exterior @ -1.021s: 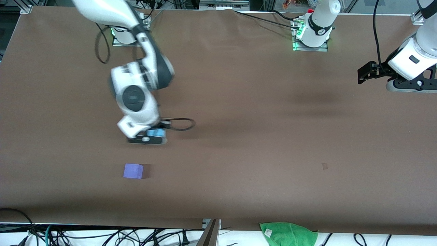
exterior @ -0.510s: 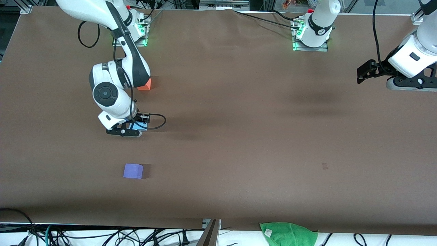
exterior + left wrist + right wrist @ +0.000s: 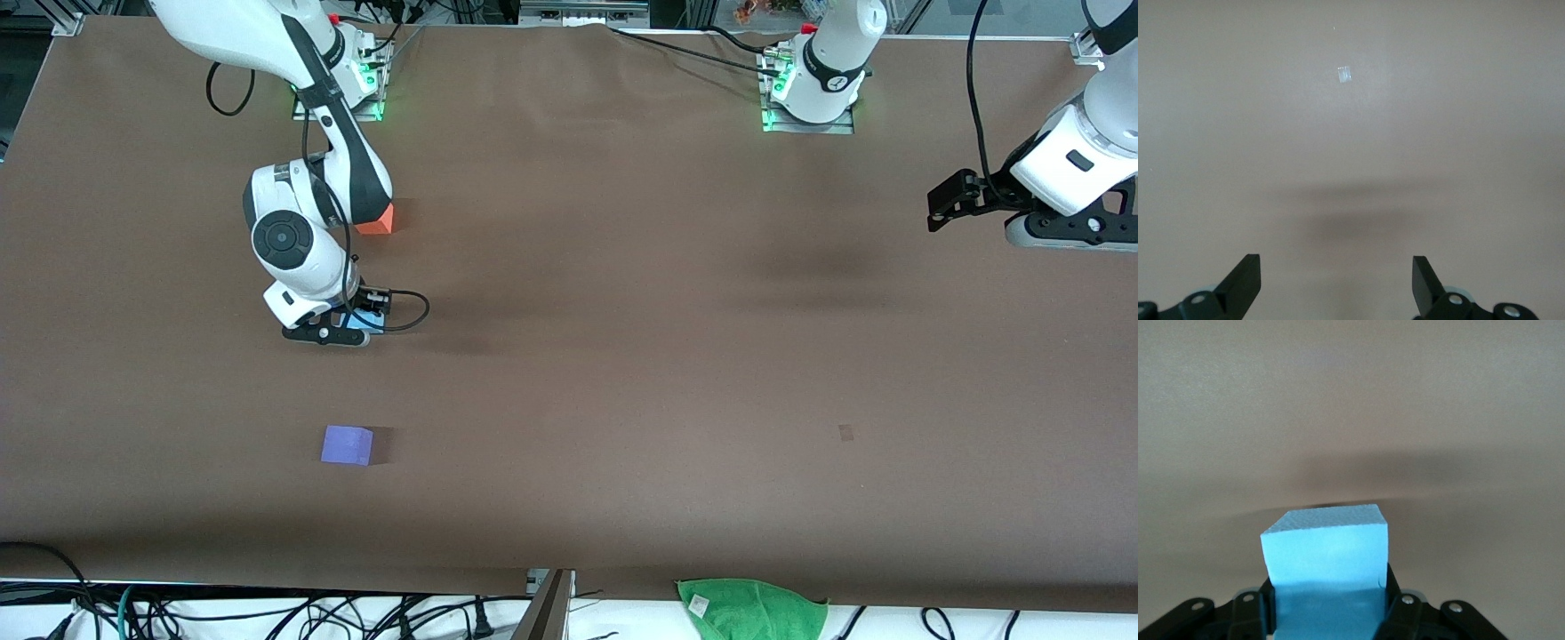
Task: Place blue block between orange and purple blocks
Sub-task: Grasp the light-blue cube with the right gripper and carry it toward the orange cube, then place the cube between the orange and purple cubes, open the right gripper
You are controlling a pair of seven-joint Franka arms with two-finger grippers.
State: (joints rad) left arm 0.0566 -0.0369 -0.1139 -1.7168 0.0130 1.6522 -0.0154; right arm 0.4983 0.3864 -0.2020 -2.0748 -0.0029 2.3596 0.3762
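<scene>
My right gripper [image 3: 327,334] is shut on the light blue block [image 3: 358,324] and holds it low over the table, between the orange block [image 3: 378,220] and the purple block [image 3: 347,444]. The orange block is partly hidden by the right arm. In the right wrist view the blue block [image 3: 1327,550] sits between the black fingers [image 3: 1395,599] of the right gripper [image 3: 1327,590], with its shadow on the table below. My left gripper [image 3: 944,201] waits open and empty at the left arm's end of the table. It also shows in the left wrist view [image 3: 1337,280].
A green cloth [image 3: 751,608] lies at the table's edge nearest the camera. A small pale mark [image 3: 845,433] is on the brown table cover, also in the left wrist view [image 3: 1344,75]. Cables hang along that edge.
My right arm has carried the blue block toward the right arm's end of the table and a little toward the orange block, uncovering that block. The left gripper has shifted only slightly.
</scene>
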